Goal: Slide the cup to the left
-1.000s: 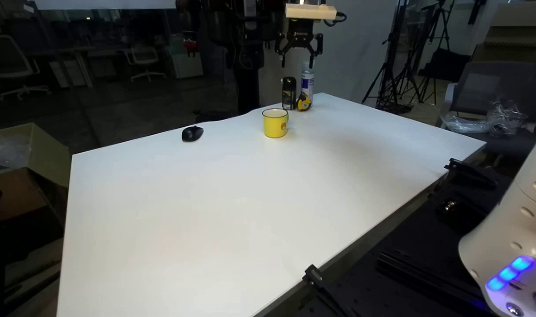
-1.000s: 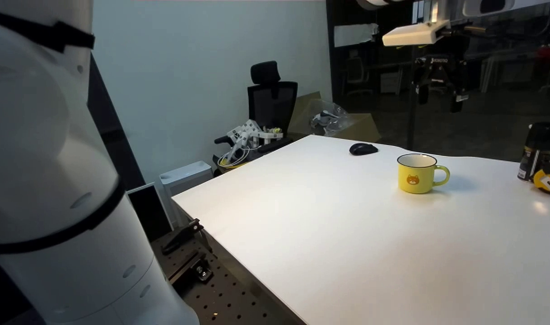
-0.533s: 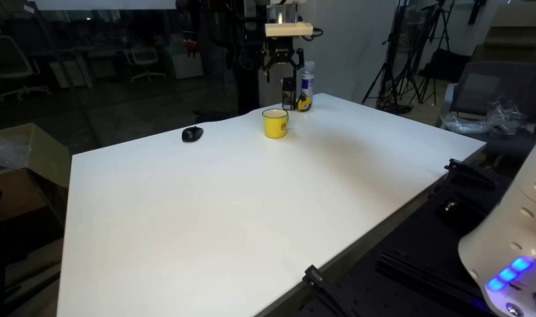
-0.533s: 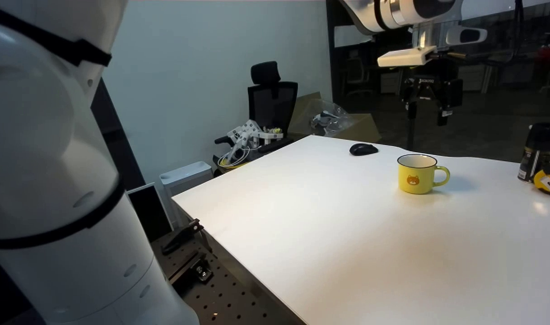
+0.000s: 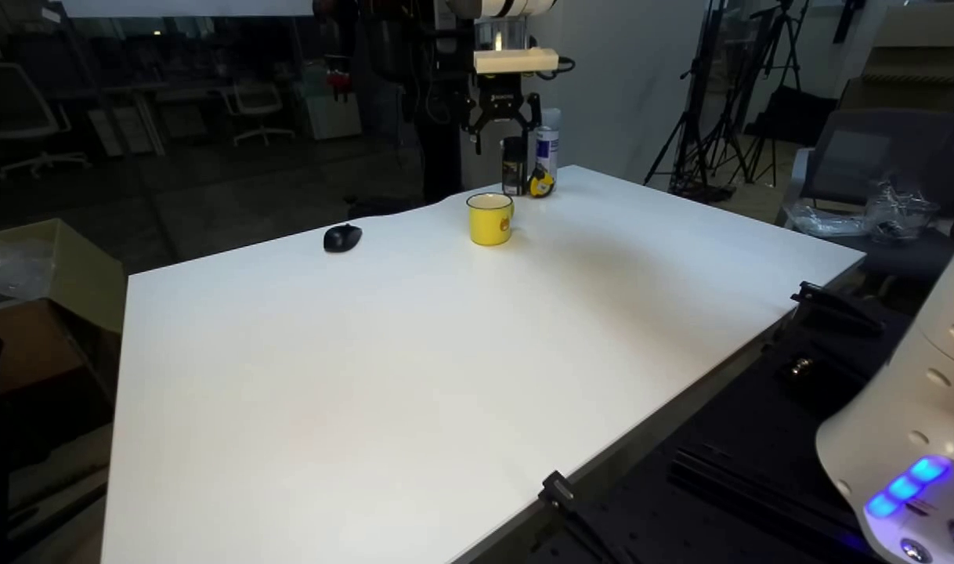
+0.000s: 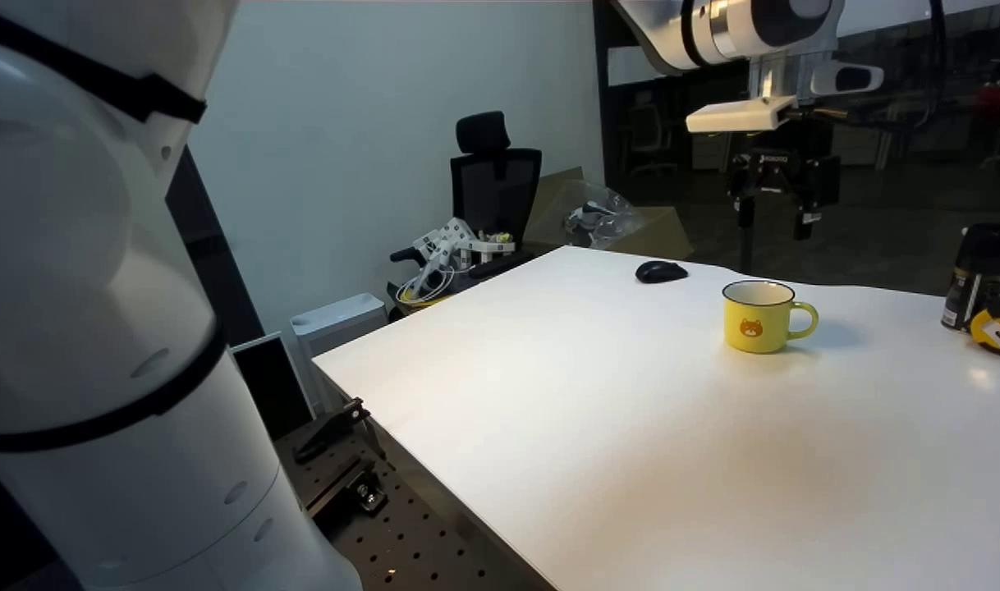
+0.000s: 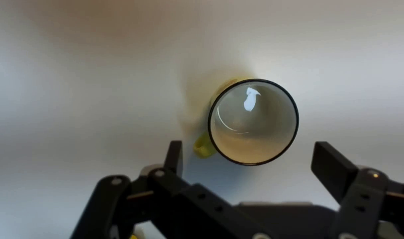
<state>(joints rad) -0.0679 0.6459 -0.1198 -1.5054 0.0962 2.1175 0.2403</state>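
The cup (image 5: pixel 489 223) stands upright on the desk (image 5: pixel 352 392), near the edge opposite the robot's base (image 5: pixel 908 439). Body yellow, interior white, rim dark; an animal face is printed on the side. Its handle points toward the corner where a black can (image 5: pixel 514 168) and a taller pale can (image 5: pixel 548 145) stand upright. In an exterior view a yellow-and-black tape (image 5: pixel 540 182) sits in front of the cans; whether it touches either cannot be told.

The gripper (image 5: pixel 501 147) hangs above the level of the cup and apart from it. Its fingers point down and are spread wide. In the wrist view the cup's round mouth falls within the span of the two fingertips (image 7: pixel 174 156).

A black mouse (image 5: pixel 342 238) lies close to the same edge as the cup, toward the corner away from the cans, well apart from the cup.
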